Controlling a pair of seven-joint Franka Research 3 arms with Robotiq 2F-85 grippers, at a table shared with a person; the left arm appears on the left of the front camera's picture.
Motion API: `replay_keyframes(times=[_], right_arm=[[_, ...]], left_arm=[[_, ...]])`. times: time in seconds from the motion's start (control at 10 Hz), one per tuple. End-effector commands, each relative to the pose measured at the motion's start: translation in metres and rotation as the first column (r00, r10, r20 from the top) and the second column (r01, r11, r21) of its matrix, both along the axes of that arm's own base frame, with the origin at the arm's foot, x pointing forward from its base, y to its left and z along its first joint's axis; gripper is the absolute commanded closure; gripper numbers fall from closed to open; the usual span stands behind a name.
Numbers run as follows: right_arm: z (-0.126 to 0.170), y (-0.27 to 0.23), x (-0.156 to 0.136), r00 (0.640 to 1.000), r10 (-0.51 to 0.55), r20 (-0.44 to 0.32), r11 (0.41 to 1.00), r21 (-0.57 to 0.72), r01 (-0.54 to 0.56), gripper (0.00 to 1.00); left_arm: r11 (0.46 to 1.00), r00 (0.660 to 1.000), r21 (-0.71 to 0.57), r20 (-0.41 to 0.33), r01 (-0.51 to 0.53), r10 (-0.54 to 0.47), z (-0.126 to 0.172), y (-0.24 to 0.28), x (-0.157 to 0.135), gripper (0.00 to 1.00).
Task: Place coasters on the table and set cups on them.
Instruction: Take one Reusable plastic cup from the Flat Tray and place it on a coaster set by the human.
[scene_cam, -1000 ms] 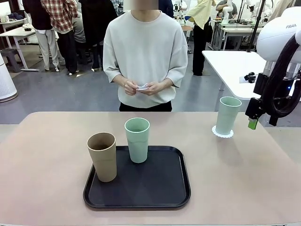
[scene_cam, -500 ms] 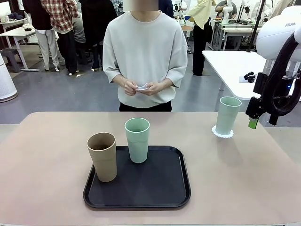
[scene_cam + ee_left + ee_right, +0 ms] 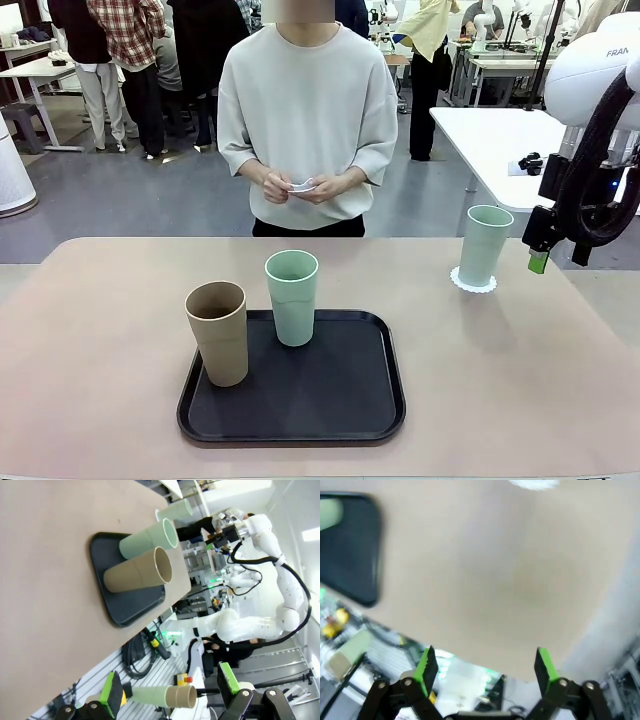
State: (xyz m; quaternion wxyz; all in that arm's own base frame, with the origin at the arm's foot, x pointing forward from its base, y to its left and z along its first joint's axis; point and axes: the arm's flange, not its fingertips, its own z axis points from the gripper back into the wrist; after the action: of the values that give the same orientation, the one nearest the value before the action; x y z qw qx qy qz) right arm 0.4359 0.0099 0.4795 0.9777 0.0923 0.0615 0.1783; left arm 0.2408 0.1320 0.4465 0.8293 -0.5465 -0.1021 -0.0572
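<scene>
Risks first: the right end effector (image 3: pixel 540 258) hangs just beside the pale mint green tapered tumbler (image 3: pixel 485 245) that stands on a white scalloped paper coaster (image 3: pixel 473 285) at the far right of the beige-tan surface (image 3: pixel 100 330); a careless swing twd the middle could clip that tall cup, tip it or drag it off its light doily.

The other mint green tumbler (image 3: pixel 292 297) and the tan-brown tumbler (image 3: pixel 218 330) stand close together on the black rounded-corner tray (image 3: pixel 290 436); reaching for one w/ wide-spread fingers could knock its neighbour, and both look top-heavy enough to topple.

The person's hands (image 3: pixel 328 186) hold another white coaster (image 3: pixel 303 185) at chest height, not yet on the surface; if it's laid down while an arm crosses the middle, hand and arm could meet; a cup set down off-centre could also shove the thin paper aside.

End effector states: the right one (image 3: pixel 485 667) has its green-padded fingers spread fully apart, nothing between them, w/ the surface blurred below; the left one (image 3: pixel 170 687) is likewise spread wide, gripping nothing as far as I can tell, well off to the side of the tray.

Vs a second ago: the right arm has barely shifted, but is now moving; cups, tray, coaster and the person's hands are unchanged.
</scene>
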Motion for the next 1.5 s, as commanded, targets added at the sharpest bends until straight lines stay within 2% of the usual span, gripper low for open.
replay_keyframes(times=[0.0,0.2,0.4,0.5,0.6,0.8,1.2,1.4], right_arm=[[0.033,-0.042,-0.044,0.986,-0.147,-0.082,0.830,0.531,0.168,0.00],[0.050,-0.081,-0.088,0.957,-0.247,-0.151,0.669,0.688,0.282,0.00],[0.019,-0.135,-0.091,0.916,-0.283,-0.283,0.526,0.753,0.395,0.00],[0.002,-0.154,-0.091,0.914,-0.237,-0.330,0.476,0.780,0.405,0.00],[-0.020,-0.171,-0.089,0.908,-0.205,-0.364,0.453,0.787,0.418,0.00],[-0.047,-0.188,-0.084,0.895,-0.225,-0.385,0.395,0.804,0.445,0.00],[-0.053,-0.190,-0.085,0.857,-0.346,-0.382,0.329,0.806,0.492,0.00],[-0.051,-0.188,-0.083,0.866,-0.353,-0.355,0.349,0.809,0.473,0.00]], left_arm=[[1.000,1.000,-0.006,0.009,0.000,0.000,0.000,0.001,-0.001,0.00],[1.000,1.000,-0.006,0.009,0.000,0.000,0.000,0.001,-0.001,0.00],[1.000,1.000,-0.006,0.009,0.000,0.000,0.000,0.001,-0.001,0.00],[1.000,1.000,-0.006,0.009,0.000,0.000,0.000,0.001,-0.001,0.00],[1.000,1.000,-0.006,0.009,0.000,0.000,0.000,0.001,-0.001,0.00],[1.000,1.000,-0.006,0.009,0.000,0.000,0.000,0.001,-0.001,0.00],[1.000,1.000,-0.006,0.009,0.000,0.000,0.000,0.001,-0.001,0.00],[1.000,1.000,-0.006,0.009,0.000,0.000,0.000,0.001,-0.001,0.00]])
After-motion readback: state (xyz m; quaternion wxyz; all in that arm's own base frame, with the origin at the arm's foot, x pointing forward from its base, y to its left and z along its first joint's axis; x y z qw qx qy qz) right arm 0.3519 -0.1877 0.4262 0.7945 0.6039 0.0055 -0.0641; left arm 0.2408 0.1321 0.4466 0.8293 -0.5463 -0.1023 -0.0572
